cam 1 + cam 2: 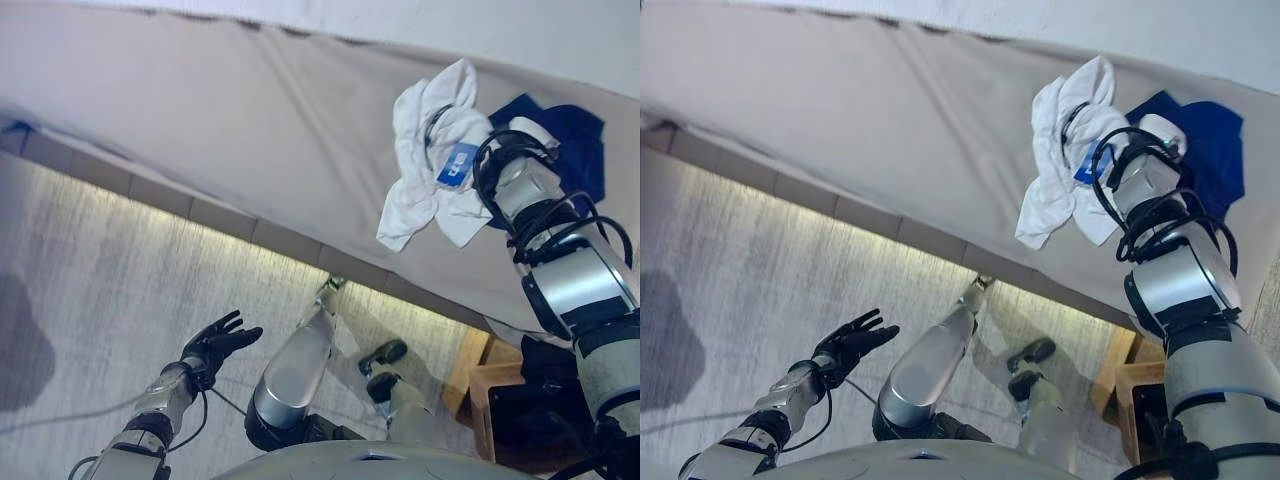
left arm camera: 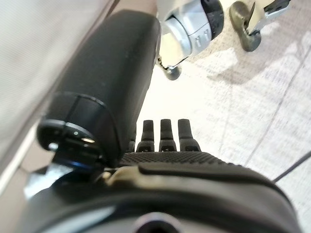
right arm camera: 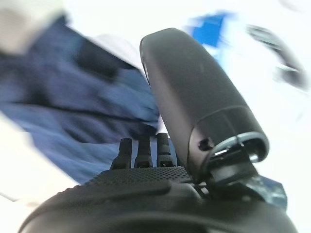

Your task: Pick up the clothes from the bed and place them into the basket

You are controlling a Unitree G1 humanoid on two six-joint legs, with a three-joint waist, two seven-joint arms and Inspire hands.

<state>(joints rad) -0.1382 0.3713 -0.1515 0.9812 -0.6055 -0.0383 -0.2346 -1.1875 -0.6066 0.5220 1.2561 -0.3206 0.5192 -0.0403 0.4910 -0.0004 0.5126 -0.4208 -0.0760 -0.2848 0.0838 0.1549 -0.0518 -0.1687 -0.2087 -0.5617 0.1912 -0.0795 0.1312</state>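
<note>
The right hand [image 3: 146, 160], fingers straight and holding nothing, hovers over the blue garment [image 1: 575, 150] beside the white garment [image 1: 425, 170] at upper right on the bed [image 1: 230, 120], so a shallow grab could miss one piece.

Pale grey floor [image 1: 120, 290] is lying under a lit strip. White wall [image 1: 520, 40] is showing behind. Wooden furniture [image 1: 475, 375] is standing at right.
</note>
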